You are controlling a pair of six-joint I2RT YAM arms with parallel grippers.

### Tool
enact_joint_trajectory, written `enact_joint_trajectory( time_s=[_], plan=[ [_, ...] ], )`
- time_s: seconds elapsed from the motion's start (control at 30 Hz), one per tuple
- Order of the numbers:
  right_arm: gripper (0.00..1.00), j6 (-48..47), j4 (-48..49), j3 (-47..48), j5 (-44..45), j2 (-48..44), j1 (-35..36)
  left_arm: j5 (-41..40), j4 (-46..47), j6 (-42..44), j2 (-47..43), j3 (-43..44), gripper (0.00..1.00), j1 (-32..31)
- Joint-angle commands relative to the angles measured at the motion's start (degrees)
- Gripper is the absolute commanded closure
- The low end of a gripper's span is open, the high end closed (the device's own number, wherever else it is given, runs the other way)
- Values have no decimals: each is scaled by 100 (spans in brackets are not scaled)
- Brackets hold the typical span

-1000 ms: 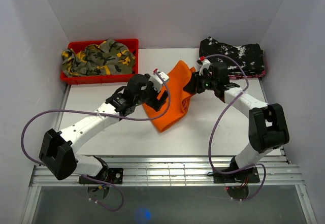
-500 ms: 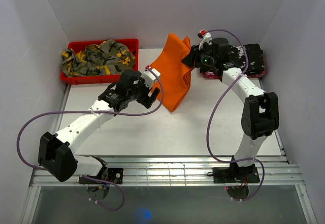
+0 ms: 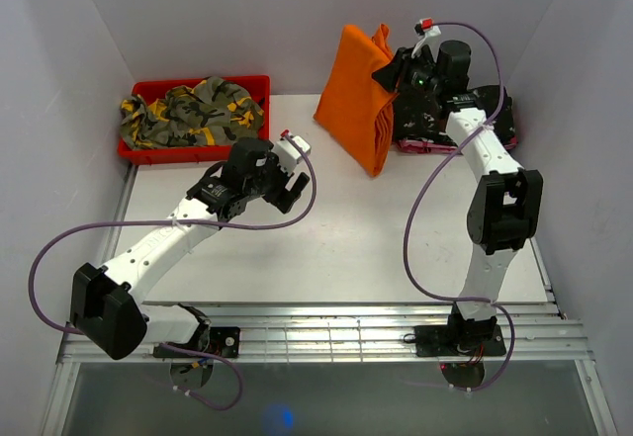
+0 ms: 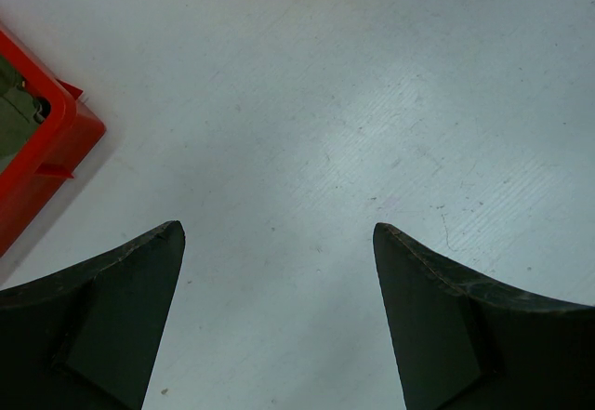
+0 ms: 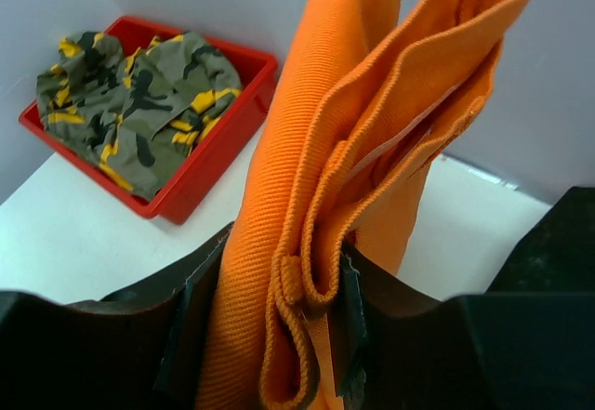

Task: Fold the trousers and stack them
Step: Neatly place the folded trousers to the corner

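Biggest worry here: the orange trousers are pinched by the right gripper along just one edge of the folded bundle, so the layers could fan apart or slide out if the arm is swung quickly. In the right wrist view several layers are seen squeezed between the jaws, some less deeply than others, so one could be lost. If the bundle were dropped from up there, the fold would likely be undone, or it could land half off the black speckled garment at the far right corner of the bench.

Position-wise, the trousers are held up in the air over the far edge, a bit right of the middle. They hang down and to the left of the gripper, just beside that black garment. The left gripper is spread wide with nothing in it, over bare bench near the red bin, so no support can be expected from it.
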Motion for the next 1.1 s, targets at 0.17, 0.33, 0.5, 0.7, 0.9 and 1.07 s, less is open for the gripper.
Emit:
enact_joint_trajectory(
  time_s=[0.17, 0.33, 0.5, 0.7, 0.9, 1.07],
  plan=[
    [92, 224, 1119, 1378, 128, 494, -259, 72, -10, 116, -301, -109, 6, 38],
    [92, 663, 1287, 1660, 286, 688, -356, 37, -62, 116, -353, -153, 6, 38],
    [92, 1787, 1760, 1757, 471, 670, -680, 89, -124, 63, -380, -179, 6, 47],
    [92, 3062, 2078, 1670, 708, 495, -1199, 159, -185, 28, -274, -118, 6, 47],
    [92, 3486, 2359, 1116, 831, 301, -1647, 256, -229, -7, -90, -12, 6, 47],
    [92, 3345, 2131, 520, 498, 223, -1982, 256, -238, 46, -2, 58, 6, 47]
  ],
)
